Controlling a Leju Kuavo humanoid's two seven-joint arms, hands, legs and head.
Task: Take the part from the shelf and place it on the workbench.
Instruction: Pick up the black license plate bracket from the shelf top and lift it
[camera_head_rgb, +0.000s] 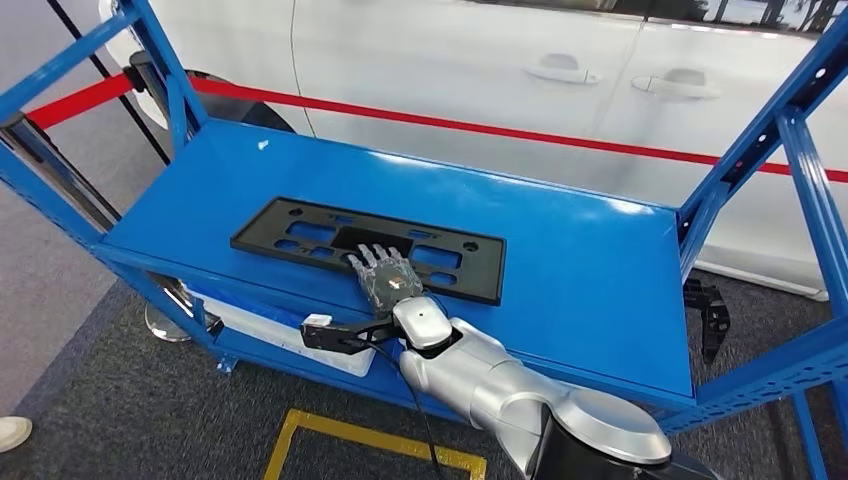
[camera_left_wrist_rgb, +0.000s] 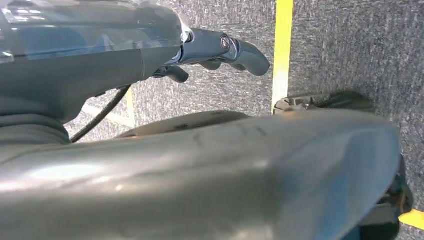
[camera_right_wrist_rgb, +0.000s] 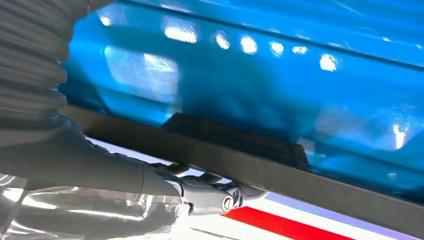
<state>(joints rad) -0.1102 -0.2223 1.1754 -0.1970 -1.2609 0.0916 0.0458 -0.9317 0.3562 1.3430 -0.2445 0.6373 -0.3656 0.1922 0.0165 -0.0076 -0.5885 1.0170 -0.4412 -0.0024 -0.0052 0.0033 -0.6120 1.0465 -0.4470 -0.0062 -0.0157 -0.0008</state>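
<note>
Part (camera_head_rgb: 368, 247) on shelf (camera_head_rgb: 590, 270) (car (camera_head_rgb: 480, 70) behind)

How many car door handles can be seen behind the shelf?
2: one handle on the car's nearer door, the other handle just right of it. More may be hidden.

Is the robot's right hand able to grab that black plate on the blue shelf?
Probably yes. The right hand already rests on the black plate's near edge, and nothing on the shelf blocks it.

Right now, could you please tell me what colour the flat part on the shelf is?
Black. The part shows best in the head view, lying on the blue shelf.
</note>
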